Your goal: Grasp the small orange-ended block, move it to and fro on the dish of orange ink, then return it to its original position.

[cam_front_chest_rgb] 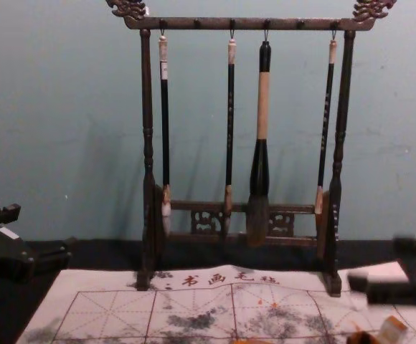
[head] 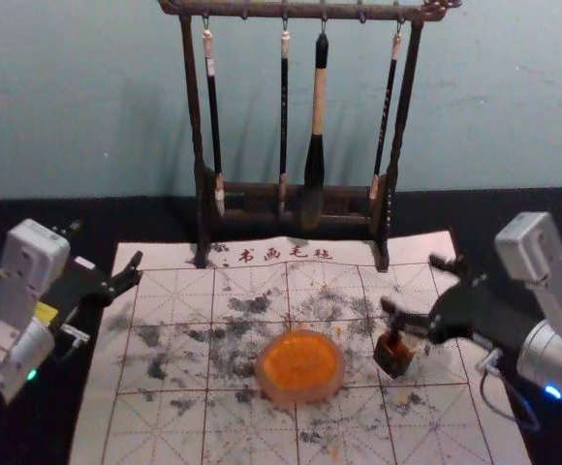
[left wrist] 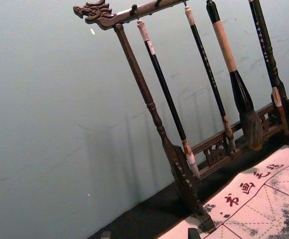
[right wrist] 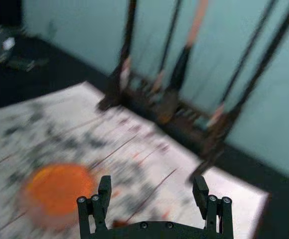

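Apparently block (head: 393, 356) part-hidden by right gripper (head: 411, 284)

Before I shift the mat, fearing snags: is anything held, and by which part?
Nothing is held: the left end effector and right end effector are open, the block ungripped.

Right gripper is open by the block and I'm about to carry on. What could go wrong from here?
The right gripper has one finger close to the block, so a slightly off approach might knock it over or shift it from its original spot.

The dish sits just to the block's left; a low sideways move could bump it and perhaps spill ink on the mat.
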Action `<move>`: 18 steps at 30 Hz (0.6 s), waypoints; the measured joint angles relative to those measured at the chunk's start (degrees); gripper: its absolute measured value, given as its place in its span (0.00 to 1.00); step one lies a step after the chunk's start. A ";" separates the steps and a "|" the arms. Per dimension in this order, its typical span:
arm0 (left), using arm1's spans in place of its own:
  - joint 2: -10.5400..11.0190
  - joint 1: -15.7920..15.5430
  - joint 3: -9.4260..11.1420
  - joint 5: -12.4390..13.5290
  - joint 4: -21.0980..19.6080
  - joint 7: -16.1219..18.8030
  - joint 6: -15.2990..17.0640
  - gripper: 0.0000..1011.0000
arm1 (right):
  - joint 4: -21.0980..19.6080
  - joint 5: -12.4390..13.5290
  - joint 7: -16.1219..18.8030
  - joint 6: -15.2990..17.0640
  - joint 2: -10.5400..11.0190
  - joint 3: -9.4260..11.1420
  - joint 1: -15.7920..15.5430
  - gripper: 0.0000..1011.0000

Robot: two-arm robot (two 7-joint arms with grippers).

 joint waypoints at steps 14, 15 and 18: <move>0.00 0.00 0.00 0.00 0.00 0.00 0.00 0.99 | 0.19 -19.27 -18.17 -7.57 -2.11 2.53 -2.71 0.99; 0.00 0.00 0.00 0.00 0.00 0.00 0.00 0.99 | 0.58 -19.77 -18.55 -7.21 -2.32 2.49 -2.79 0.99; 0.00 0.00 0.00 0.00 0.00 0.00 0.00 0.99 | 2.80 -21.48 -19.33 -5.79 -3.51 2.02 -3.15 0.99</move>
